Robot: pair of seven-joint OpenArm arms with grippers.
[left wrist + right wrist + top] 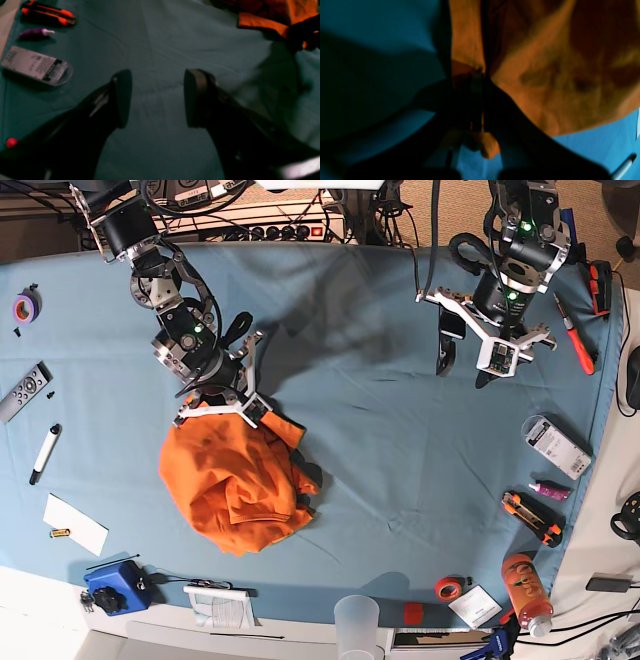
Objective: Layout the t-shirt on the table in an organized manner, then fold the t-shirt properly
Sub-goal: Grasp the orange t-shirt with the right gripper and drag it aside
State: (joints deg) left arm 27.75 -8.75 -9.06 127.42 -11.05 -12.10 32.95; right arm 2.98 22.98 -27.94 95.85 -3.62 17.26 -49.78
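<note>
The orange t-shirt (pixel 240 485) lies crumpled in a heap on the front left part of the light blue table (pixel 380 430). My right gripper (pixel 215 402) is at the heap's far edge and is shut on a bunched fold of the t-shirt (pixel 557 75); in the right wrist view the gripper (pixel 477 82) pinches the cloth, which hangs just above the table (pixel 370 25). My left gripper (pixel 465 368) is open and empty over bare table at the back right. In the left wrist view the gripper (pixel 157 98) stands wide apart, and the t-shirt (pixel 275 15) shows at the top right.
Along the right edge lie a grey package (pixel 555 445), a purple tube (pixel 548 490), a box cutter (pixel 530 518), a red screwdriver (pixel 575 335) and an orange bottle (pixel 525 580). A plastic cup (pixel 357 620) stands at the front. A remote (pixel 22 392) and a marker (pixel 43 453) lie at the left.
</note>
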